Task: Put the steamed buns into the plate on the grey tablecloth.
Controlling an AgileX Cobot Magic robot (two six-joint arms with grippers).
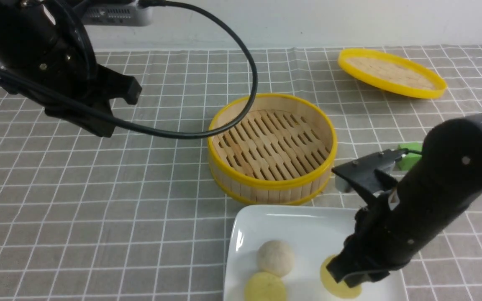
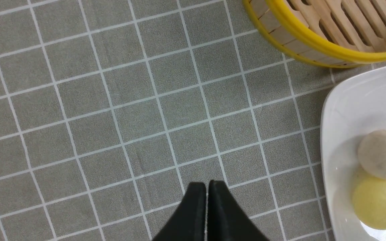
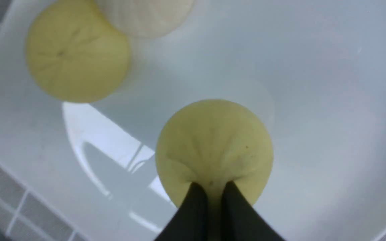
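The white square plate [image 1: 241, 225] lies on the grey tablecloth [image 1: 98, 209] at the near edge. An off-white steamed bun [image 1: 275, 257] and a pale yellow bun [image 1: 265, 287] rest in it, touching. My right gripper [image 1: 352, 278] is down over the plate, shut on the second yellow bun [image 1: 334, 284]. In the right wrist view the fingertips [image 3: 196, 197] pinch that bun [image 3: 214, 144] and pucker its skin. My left gripper [image 2: 207, 184] is shut and empty, above bare cloth to the left of the plate [image 2: 333, 134].
The empty bamboo steamer basket [image 1: 272, 146] stands just behind the plate. Its yellow-rimmed lid [image 1: 391, 73] lies at the back right. A green cube [image 1: 410, 151] sits behind my right arm. A black cable [image 1: 251, 79] hangs over the basket's left side.
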